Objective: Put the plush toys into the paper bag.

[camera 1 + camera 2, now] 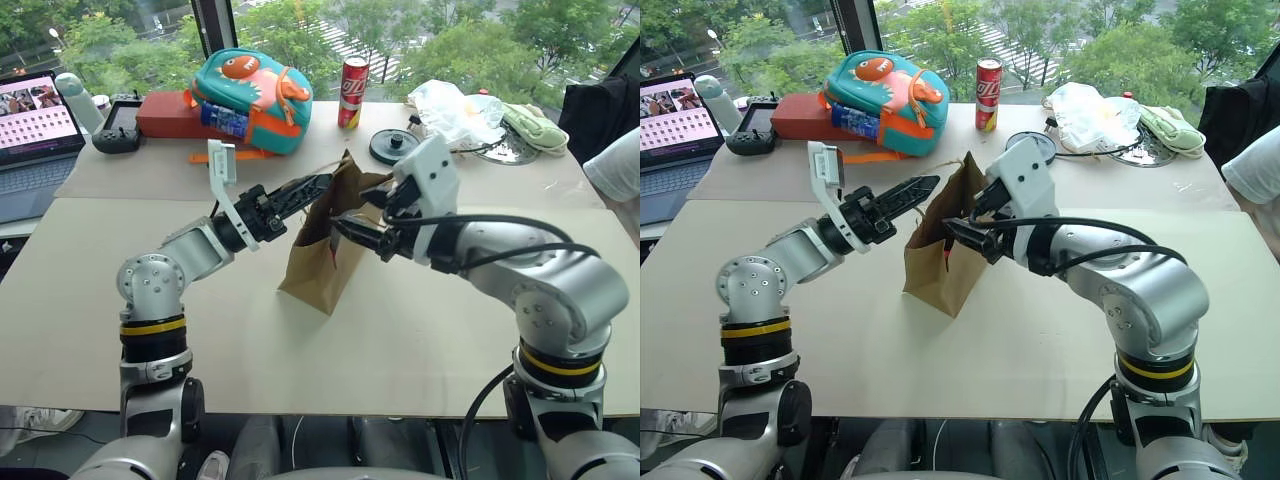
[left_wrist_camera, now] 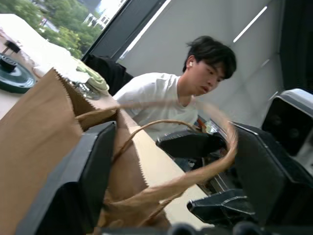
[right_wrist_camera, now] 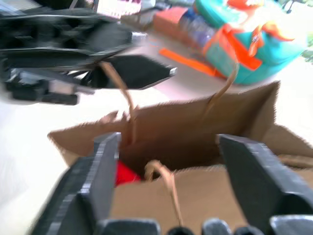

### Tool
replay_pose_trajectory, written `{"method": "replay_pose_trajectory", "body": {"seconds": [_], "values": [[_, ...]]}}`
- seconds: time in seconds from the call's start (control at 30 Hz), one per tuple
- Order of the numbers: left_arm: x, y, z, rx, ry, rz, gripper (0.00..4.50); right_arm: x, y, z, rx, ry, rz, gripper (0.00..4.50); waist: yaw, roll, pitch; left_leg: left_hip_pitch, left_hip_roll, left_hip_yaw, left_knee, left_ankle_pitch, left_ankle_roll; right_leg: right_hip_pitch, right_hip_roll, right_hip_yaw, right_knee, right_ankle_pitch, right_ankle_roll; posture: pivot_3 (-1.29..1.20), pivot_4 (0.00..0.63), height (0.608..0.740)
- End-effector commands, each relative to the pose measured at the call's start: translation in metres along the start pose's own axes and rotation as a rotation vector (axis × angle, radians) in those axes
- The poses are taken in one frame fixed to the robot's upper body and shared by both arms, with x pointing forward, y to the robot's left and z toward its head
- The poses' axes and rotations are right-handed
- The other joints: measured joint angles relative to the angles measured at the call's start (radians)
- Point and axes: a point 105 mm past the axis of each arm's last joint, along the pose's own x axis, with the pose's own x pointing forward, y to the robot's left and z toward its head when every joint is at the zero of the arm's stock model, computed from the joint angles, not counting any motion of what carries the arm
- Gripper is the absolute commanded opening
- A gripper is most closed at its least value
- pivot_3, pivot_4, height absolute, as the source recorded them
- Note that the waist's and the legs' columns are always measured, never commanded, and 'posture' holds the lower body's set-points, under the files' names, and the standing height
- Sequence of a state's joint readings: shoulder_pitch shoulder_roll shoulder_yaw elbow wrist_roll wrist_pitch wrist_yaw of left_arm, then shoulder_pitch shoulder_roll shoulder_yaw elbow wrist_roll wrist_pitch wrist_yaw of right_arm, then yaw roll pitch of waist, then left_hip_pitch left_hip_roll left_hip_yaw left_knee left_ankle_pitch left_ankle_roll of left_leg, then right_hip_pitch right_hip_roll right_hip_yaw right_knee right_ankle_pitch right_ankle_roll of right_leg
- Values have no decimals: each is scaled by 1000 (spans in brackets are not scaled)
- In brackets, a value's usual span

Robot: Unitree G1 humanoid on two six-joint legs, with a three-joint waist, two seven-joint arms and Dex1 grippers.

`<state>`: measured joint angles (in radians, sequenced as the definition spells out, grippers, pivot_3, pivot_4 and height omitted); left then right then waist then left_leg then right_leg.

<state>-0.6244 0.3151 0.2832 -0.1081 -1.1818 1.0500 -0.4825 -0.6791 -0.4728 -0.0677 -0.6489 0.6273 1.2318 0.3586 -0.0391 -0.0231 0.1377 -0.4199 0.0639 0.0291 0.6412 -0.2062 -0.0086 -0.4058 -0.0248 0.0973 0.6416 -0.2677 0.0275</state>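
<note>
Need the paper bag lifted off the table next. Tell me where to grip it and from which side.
Probably best by the twisted cord handles at the top of the paper bag, coming from above. The bag stands upright with its mouth open and the handles arch up over the rim, while its thin paper walls would likely crumple if pinched. Both the left gripper and right gripper are open beside the mouth.

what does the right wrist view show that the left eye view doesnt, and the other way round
Right wrist view: it looks down into the open paper bag, where something red lies at the bottom, likely the chili toy.

Left eye view: the wider table, with a red can, a laptop, a white plastic bag and a black round lid behind the bag. The bag's inside is partly hidden here.

Both: the paper bag, the teal-and-orange dinosaur backpack, and the left gripper and right gripper, both open at the bag's mouth.
</note>
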Motion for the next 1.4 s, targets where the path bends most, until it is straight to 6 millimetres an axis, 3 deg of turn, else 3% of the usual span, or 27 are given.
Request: {"method": "replay_pose_trajectory", "body": {"seconds": [0.03,0.23,0.33,0.47,0.6,0.7,0.87,1.0,1.17,1.3,1.4], "values": [[-6,-22,17,32,-14,-82,4488,-22,5,32,-45,-149,60,4448,0,0,0,0,0,0,0,0,0,0,0,0,0,0,0,0,150,733],[-29,-7,32,42,-40,7,4488,-48,16,44,-45,-233,185,4448,0,0,0,1,0,0,0,0,0,0,0,0,0,0,0,0,150,733],[-41,-4,37,44,-52,22,4500,-55,16,49,-40,-263,212,3716,-2,0,0,1,0,0,0,0,0,0,0,0,0,0,0,0,150,733],[-59,2,32,59,-19,50,4500,-68,15,51,-13,-297,231,2373,-1,0,0,1,0,0,0,0,0,0,0,0,0,0,0,0,150,733],[-73,-2,4,168,175,59,4500,-79,22,45,19,-281,287,990,-2,0,0,1,0,1,-1,0,0,0,0,0,-1,-1,-1,0,150,733],[-78,-1,-4,188,220,52,4500,-86,32,37,50,-257,358,17,3,0,0,1,0,1,-2,0,0,0,-1,0,-1,-2,-2,0,150,733],[-77,5,-10,225,242,54,4500,-88,43,23,97,-205,422,17,7,0,0,2,1,1,-2,0,0,1,-1,0,-1,-2,-2,0,150,733],[-80,11,-22,293,314,65,4500,-77,53,-18,49,36,424,17,5,0,0,3,1,1,-2,0,0,1,0,0,-1,-3,-3,0,150,733],[-79,13,-30,354,354,53,4500,-45,27,-68,-37,258,219,17,-2,0,0,3,1,1,-2,0,0,1,0,0,0,-3,-4,0,150,733],[-76,15,-31,394,364,49,4500,-26,14,-72,-50,246,138,17,0,0,0,3,1,1,-2,0,0,0,0,0,0,-4,-3,0,150,733],[-73,17,-40,483,418,52,4500,-5,9,-59,-54,186,95,17,-4,0,1,3,1,2,-2,0,0,0,0,0,0,-4,-3,0,150,733]]}}
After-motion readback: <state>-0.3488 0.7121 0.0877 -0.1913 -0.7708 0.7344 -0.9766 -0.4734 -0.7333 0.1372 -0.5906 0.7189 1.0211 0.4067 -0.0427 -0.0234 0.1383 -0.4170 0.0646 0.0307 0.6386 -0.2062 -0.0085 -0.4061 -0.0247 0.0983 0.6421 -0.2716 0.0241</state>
